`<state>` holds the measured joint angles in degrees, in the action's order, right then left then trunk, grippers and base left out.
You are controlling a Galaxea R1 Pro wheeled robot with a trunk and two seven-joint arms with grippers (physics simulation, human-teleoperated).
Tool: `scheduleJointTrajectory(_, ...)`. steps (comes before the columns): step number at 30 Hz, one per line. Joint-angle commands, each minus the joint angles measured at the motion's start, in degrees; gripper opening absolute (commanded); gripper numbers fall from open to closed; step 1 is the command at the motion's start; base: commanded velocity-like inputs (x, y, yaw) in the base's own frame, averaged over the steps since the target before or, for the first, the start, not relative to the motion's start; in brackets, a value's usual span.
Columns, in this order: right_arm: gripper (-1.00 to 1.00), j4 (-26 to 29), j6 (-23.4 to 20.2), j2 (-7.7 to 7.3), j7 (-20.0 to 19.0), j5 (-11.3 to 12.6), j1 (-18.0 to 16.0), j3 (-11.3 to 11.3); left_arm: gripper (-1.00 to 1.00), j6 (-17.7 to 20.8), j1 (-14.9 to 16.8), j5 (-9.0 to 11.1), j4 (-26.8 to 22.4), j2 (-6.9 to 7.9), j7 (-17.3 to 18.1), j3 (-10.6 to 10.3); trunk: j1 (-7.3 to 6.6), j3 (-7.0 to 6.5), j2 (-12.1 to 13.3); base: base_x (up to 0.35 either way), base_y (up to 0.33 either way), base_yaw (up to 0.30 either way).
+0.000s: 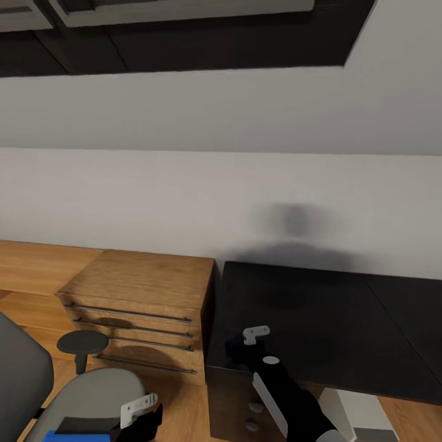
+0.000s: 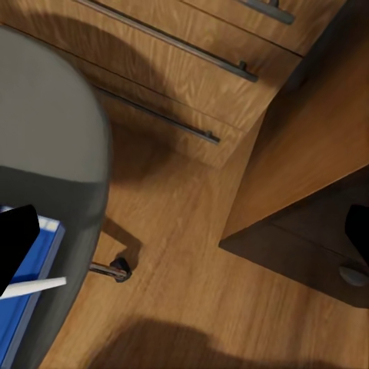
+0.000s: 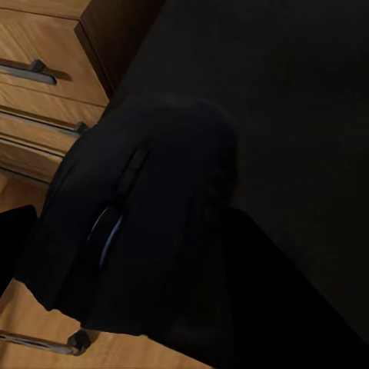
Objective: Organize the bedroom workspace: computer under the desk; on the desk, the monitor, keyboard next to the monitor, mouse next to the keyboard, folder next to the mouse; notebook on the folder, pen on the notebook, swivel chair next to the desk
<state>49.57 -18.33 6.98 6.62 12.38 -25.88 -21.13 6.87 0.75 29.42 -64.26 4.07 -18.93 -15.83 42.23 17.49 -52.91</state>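
Note:
My right gripper hovers at the front left corner of the glossy black desk, open above the black mouse, its fingers apart. The grey swivel chair stands at lower left with the bright-blue folder on its seat. My left gripper hangs open beside the seat's edge, its fingers wide apart, one over the folder. A thin pale stick lies across the folder; I cannot tell whether it is the pen.
A light wooden chest of drawers stands against the white wall, touching the desk's left side. The chair's black armrest rises in front of it. Silver knobs mark the desk drawers. A castor rests on the wooden floor.

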Motion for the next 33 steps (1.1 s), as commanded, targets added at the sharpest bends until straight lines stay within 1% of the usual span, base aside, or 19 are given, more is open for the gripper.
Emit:
scheduleJointTrajectory(1, -1.00, 0.09, -0.19, -0.03, 0.65, 0.81, -0.05, -0.22, 1.00, 0.16, 0.04, 0.38, -0.07, 0.07, -0.49, -0.23, 0.23, 0.26, -0.47, 0.000, 0.000, 0.000)
scheduleJointTrajectory(6, -1.00, -0.01, 0.51, -0.03, 0.67, 0.81, -0.05, -0.29, 1.00, 0.16, 0.04, 0.38, 0.01, 0.06, -0.49, -0.25, 1.33, 1.16, -2.48, 0.000, 0.000, 0.000)
scheduleJointTrajectory(24, -1.00, 0.31, 0.59, -0.03, 0.92, 0.89, -0.05, -0.50, 1.00, 0.16, 0.04, 0.30, 0.79, 0.14, -0.10, -0.23, 1.33, 1.16, -2.48, 0.000, 0.000, 0.000)
scheduleJointTrajectory(27, -1.00, 0.30, 0.61, -0.03, 0.84, 0.89, -0.05, -0.50, 1.00, 0.16, 0.03, 0.29, 0.88, 0.15, -0.06, -0.21, 1.33, 1.16, -2.48, 0.167, 0.000, 0.000)
scheduleJointTrajectory(29, -1.00, -0.06, 1.20, 0.40, 1.13, -0.15, -0.05, -0.58, 1.00, 0.11, 0.04, 0.53, 0.87, -0.50, -0.25, 0.08, 1.33, 1.16, -2.48, 0.000, 0.000, 0.000)
scheduleJointTrajectory(32, -1.00, -0.03, 2.07, 0.47, 1.13, -0.24, -0.05, -0.58, 1.00, 0.10, 0.04, 0.55, 0.35, -0.67, -0.22, 0.10, 1.33, 1.16, -2.48, 0.000, 0.000, 0.000)
scheduleJointTrajectory(33, -1.00, 0.01, 1.70, 0.57, 1.12, -0.12, -0.05, -0.58, 1.00, 0.10, 0.04, 0.57, 0.02, -0.84, -0.19, 0.13, 1.33, 1.16, -2.48, 0.000, 0.000, 0.000)
